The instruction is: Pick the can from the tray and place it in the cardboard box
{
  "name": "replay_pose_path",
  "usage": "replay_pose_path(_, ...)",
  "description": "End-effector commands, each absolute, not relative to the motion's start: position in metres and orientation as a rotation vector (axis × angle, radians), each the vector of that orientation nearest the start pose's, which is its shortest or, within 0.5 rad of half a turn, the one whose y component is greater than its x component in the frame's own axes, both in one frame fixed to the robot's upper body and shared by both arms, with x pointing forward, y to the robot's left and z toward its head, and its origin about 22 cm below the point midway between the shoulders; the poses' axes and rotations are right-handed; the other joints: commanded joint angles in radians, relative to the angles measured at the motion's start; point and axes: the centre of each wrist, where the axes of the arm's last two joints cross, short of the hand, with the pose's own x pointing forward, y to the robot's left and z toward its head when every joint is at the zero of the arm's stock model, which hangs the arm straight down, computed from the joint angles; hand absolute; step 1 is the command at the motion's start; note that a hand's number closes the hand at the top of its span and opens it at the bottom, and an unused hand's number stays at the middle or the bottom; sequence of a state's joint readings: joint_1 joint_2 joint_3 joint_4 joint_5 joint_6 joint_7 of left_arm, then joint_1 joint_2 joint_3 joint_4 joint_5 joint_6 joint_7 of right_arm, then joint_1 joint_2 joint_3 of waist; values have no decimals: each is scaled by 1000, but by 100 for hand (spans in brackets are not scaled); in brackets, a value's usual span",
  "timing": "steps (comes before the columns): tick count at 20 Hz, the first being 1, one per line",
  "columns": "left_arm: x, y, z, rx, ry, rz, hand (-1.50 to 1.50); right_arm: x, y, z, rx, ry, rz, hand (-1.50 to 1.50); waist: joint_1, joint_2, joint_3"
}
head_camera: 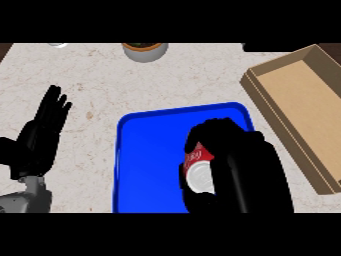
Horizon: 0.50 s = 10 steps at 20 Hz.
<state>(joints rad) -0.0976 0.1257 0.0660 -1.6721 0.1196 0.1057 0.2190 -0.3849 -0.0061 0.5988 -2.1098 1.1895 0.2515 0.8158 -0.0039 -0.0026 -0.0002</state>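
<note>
Our right hand [239, 165] is curled round the can [197, 162] on the tray [147, 165]; we judge the can light, stiff, smooth-sided and likely slippery, best held round its middle, while our left hand [44, 132] rests open.

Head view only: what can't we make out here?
- Can: mostly covered by the right hand; whether it is lifted off the tray cannot be told.
- Tray's near edge: cut off at the bottom.
- Pot at the far edge: top cut off.
- Cardboard box: near corner cut off at the right.
</note>
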Motion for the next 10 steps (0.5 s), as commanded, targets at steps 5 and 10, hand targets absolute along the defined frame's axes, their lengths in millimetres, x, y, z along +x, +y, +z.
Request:
replay_pose_path(5, 266, 261, 59, 59, -1553, 116, 0, 214, -155, 217, -1081, -1639, 660, 150, 0, 3, 0)
replay_pose_path(10, 265, 268, 64, 91, -1537, 108, 0, 250, -192, 225, -1076, -1587, 625, 150, 5, 3, 0)
